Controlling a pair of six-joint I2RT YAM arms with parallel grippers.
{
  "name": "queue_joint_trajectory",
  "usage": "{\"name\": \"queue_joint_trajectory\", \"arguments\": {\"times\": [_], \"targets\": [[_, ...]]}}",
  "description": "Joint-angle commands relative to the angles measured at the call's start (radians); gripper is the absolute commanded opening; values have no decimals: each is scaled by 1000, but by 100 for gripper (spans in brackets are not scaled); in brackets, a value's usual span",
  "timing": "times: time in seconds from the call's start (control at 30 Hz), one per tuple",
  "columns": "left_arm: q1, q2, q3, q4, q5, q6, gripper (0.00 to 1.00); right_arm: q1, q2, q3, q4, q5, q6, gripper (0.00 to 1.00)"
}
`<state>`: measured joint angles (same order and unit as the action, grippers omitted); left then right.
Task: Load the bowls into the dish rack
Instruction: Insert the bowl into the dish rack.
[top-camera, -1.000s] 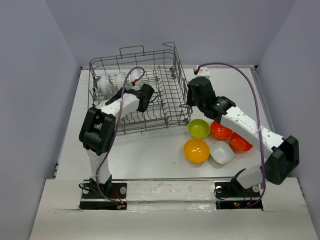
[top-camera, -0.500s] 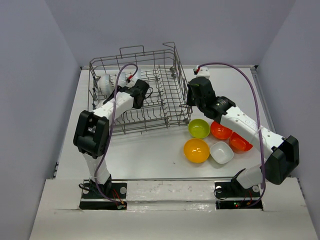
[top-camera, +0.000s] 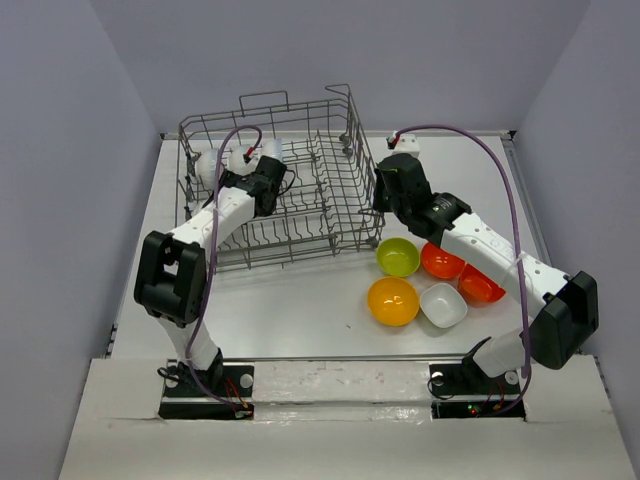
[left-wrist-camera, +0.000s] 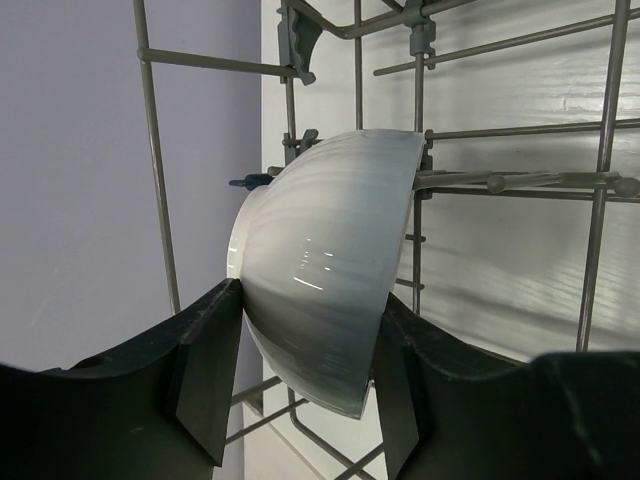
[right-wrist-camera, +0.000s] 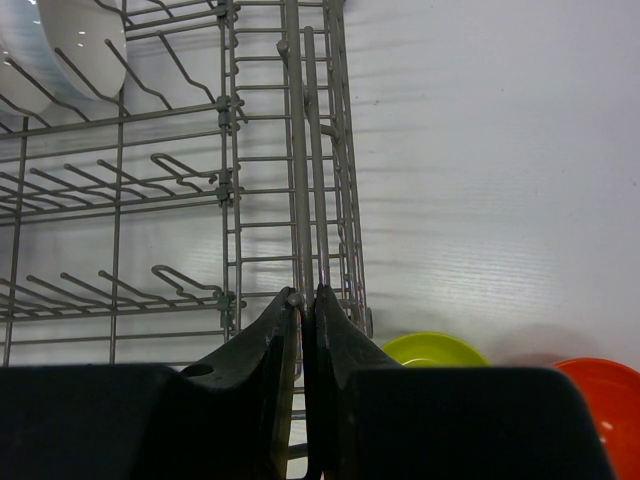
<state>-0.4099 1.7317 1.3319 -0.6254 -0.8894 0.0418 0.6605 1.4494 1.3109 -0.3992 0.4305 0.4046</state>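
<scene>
One white bowl (left-wrist-camera: 330, 260) is gripped on edge in the left hand (left-wrist-camera: 305, 335), at the left side of the dish rack (top-camera: 320, 200) in the top view. Right hand (right-wrist-camera: 308, 315) pinches the rack's side wire (right-wrist-camera: 298, 180). Judgement: seat rim between tines (right-wrist-camera: 130, 290) before releasing.

The left gripper (left-wrist-camera: 305, 300), extended far forward, clamps a glossy white plastic bowl (left-wrist-camera: 330, 220). The right gripper (right-wrist-camera: 308, 295) pinches the side wall of the grey wire dish rack (right-wrist-camera: 295, 150).

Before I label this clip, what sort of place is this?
Likely a robot test cell, not a kitchen: left arm and right arm bolted to a white table, bare grey walls around, dish rack and plastic bowls as props.
</scene>
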Motion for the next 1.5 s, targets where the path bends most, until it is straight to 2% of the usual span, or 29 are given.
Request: {"name": "queue_joint_trajectory", "arguments": {"times": [0.0,0.23,0.33,0.37,0.6,0.93,1.1,1.13,1.3,1.37,1.47], "targets": [[11,-58,-19,113,161,-89,58,4,-3,4,49,-7,30,1],[31,-83,-60,147,224,-88,59,4,-1,5,49,-15,31,1],[31,-98,-57,151,214,-92,64,4,-3,4,49,-16,30,1],[34,-109,-53,153,214,-92,94,4,-3,2,49,-16,28,1],[54,-144,-53,168,259,-97,95,4,-9,-2,49,-15,25,1],[91,-222,-40,181,228,-85,95,4,-7,-2,49,-18,22,1],[114,-296,-54,208,216,-89,95,4,-4,1,46,-16,22,1],[114,-308,-50,207,214,-92,98,4,-6,2,46,-7,22,1],[112,-420,13,236,230,-109,99,4,-26,40,27,16,16,1],[109,-457,30,263,260,-94,99,4,-30,80,20,19,17,4],[94,-507,58,290,282,-72,99,4,-26,125,3,16,14,18]]}}
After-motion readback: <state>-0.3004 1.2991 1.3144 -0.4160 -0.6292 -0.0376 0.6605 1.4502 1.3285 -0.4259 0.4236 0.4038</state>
